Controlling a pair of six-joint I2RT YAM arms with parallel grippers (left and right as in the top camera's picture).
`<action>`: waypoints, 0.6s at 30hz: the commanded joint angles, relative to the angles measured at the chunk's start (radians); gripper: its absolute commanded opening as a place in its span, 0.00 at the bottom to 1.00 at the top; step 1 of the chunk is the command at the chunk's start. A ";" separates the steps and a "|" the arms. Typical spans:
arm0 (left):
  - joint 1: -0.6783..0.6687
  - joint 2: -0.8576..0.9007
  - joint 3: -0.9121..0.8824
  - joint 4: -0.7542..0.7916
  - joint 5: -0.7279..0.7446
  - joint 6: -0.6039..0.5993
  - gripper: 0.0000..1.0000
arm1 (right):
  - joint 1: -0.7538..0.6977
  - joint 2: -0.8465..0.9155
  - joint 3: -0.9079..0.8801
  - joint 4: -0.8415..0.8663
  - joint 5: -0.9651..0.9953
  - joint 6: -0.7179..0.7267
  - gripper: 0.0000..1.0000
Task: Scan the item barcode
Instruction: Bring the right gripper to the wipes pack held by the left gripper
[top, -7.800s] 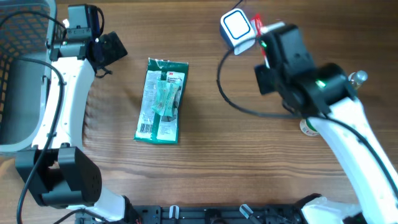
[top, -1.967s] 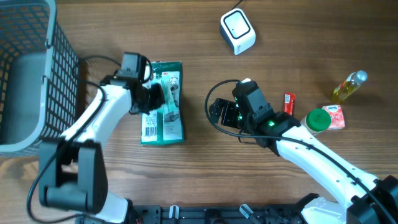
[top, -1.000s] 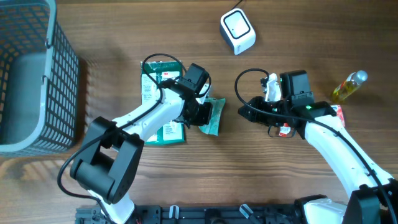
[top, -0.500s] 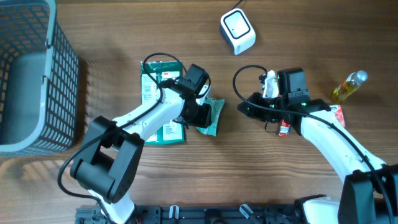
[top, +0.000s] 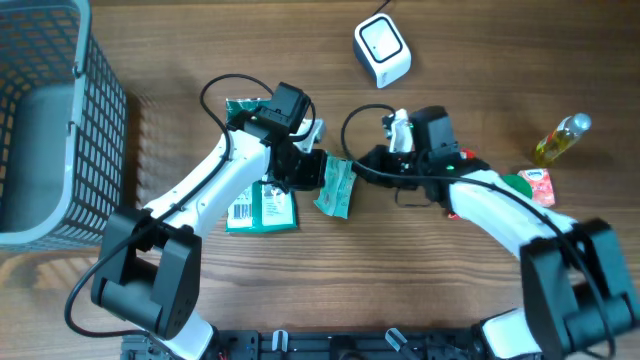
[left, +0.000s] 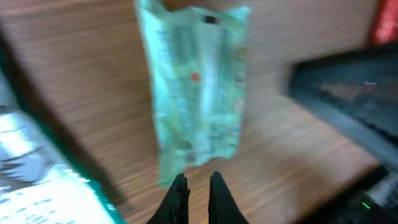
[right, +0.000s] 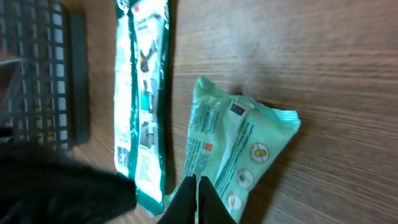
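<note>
1. Standing at the far left edge of the table (top: 440, 300) is the grey basket (top: 105, 120).
2. The big green pack (top: 262, 210) lies flat, part of it under the left arm.
3. The left gripper (left: 198, 182) is pressed together at the left edge of the small green packet (top: 336, 188). I cannot tell if it pinches it.
4. The right gripper (right: 196, 183) is squeezed tight at the packet's other side.
5. The white scanner (top: 382, 48) sits near the far edge, well apart from the packet.
6. A bottle (top: 560, 138) lies near the right edge.

Glossy crinkled plastic packet (top: 336, 187), matt wood-grain table (top: 380, 280), grey plastic mesh basket (top: 110, 120).
</note>
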 joint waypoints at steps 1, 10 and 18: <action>0.003 0.006 0.010 0.003 0.138 0.043 0.04 | 0.019 0.082 -0.002 0.044 -0.044 0.028 0.04; 0.008 0.146 0.009 0.014 0.126 0.050 0.04 | 0.021 0.126 -0.002 0.105 -0.060 0.027 0.04; 0.060 0.161 0.007 0.014 0.127 0.050 0.04 | 0.028 0.130 -0.002 0.130 -0.056 0.026 0.04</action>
